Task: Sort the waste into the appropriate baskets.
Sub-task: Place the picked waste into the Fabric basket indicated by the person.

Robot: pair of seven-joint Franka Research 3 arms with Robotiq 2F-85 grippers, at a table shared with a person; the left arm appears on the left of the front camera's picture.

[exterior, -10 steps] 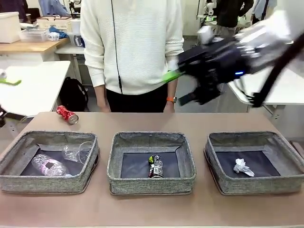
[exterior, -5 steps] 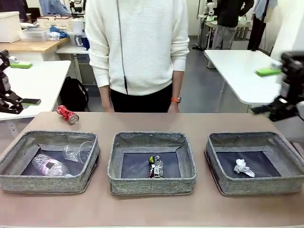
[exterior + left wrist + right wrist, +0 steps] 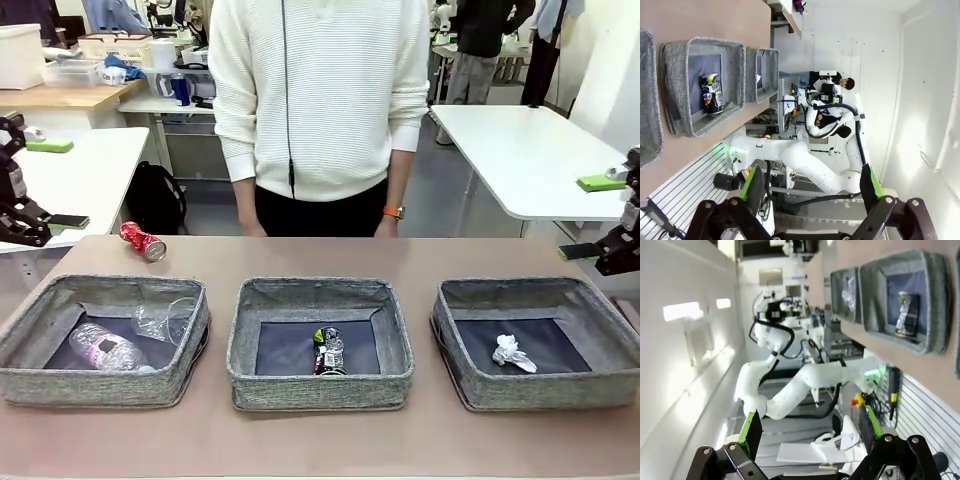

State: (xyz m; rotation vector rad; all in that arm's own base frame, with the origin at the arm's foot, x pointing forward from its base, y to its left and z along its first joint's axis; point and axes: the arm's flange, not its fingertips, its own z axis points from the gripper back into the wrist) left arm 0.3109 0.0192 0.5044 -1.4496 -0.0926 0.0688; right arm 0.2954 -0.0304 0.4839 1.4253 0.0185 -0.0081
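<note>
right hand [image 3: 610,215] swung back to right edge | left hand [image 3: 45,185], right hand: released | red can [image 3: 141,241] on table

3 grey woven baskets sit in a row between the wide-open left gripper [image 3: 40,180] and right gripper [image 3: 600,215]. Left basket [image 3: 30,325]: clear plastic bottle [image 3: 103,350], clear cup [image 3: 165,318]. Middle basket [image 3: 320,378]: dark can [image 3: 326,352]. Right basket [image 3: 600,310]: white paper wad [image 3: 513,352]. Red can [image 3: 141,241] lies on its side near the left gripper, outside the baskets.

Left gripper [image 3: 28,187] raised at the left edge, jaws wide, right gripper [image 3: 607,217] likewise at right
</note>
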